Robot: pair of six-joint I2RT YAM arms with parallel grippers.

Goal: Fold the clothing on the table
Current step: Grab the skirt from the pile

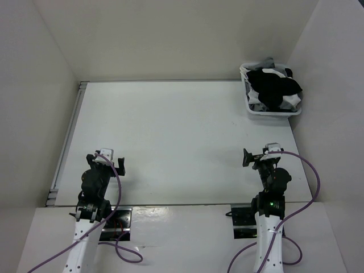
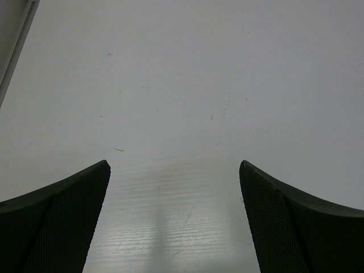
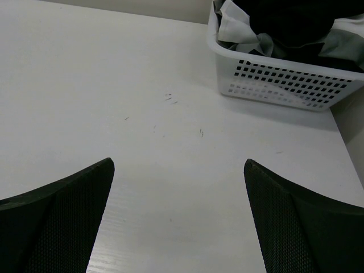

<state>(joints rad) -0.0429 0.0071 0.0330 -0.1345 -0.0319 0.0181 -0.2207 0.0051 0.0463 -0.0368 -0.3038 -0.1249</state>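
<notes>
The fold has not begun; by my reading the step in hand is the fetch, since the black garment is not on the tabletop but heaped in the white perforated basket at the far right corner, lying over a white garment and a grey cloth; the overhead view shows no fabric laid out on the white surface in front of the arms.

The left tool sits low near its base at the near left, jaws spread wide with nothing between them; its wrist view shows only bare tabletop past the two dark fingers. The right tool is likewise spread wide and empty at the near right; in its wrist view the basket stands ahead and to the right, well apart from the fingertips.

The next move probably falls to the right arm, being on the basket's side; it would need to reach forward over the rim, pinch the black fabric alone without snagging the pale pieces beneath, lift it clear of the wall and drop it toward the middle of the tabletop, where both arms can spread it flat.
</notes>
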